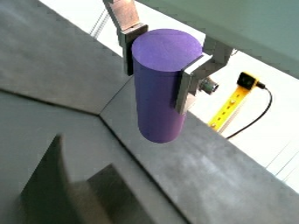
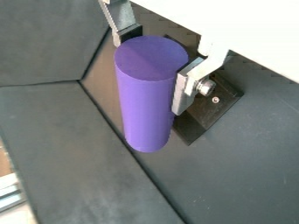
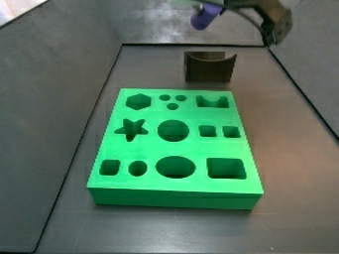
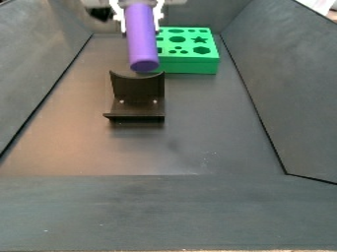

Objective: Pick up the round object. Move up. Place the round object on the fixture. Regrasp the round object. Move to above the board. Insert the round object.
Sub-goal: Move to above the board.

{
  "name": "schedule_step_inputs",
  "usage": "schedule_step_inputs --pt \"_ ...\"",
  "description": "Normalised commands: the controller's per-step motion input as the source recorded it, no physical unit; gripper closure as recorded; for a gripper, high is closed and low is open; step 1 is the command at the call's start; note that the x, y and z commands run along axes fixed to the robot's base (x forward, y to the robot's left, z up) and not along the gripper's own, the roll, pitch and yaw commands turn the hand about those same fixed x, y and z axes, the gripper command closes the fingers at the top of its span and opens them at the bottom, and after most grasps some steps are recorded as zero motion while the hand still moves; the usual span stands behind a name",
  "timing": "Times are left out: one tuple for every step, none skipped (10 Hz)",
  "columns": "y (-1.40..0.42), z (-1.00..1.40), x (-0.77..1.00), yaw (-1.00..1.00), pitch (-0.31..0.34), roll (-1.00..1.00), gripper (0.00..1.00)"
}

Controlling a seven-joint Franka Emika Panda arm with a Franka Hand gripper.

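Gripper [image 1: 158, 63] clamped on purple peg [image 1: 160, 83], fingers [image 1: 124, 37] pinching near its top end. Peg in air, hanging above notched fixture [image 4: 136, 98] near far edge of floor, not touching it. Green board [image 3: 173, 148] mid-floor, all holes empty. Judgement: pick-up and lift done; left: set on fixture, regrasp, carry to board, insert.

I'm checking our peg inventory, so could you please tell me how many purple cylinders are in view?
1. The round object is held tilted in the tool, raised just above the fixture, away from the board. None others show.
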Motion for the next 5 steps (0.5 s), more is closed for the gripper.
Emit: schedule_step_inputs --pt "-0.01 1.0 -0.1 -0.03 0.012 -0.04 1.0" --pt "-0.02 1.0 -0.1 -0.03 0.037 -0.04 1.0" --pt "-0.02 1.0 -0.1 -0.02 0.05 -0.04 1.0" --pt "-0.02 1.0 -0.1 -0.02 0.058 -0.04 1.0" --pt "-0.02 1.0 -0.09 0.0 0.062 -0.04 1.0"
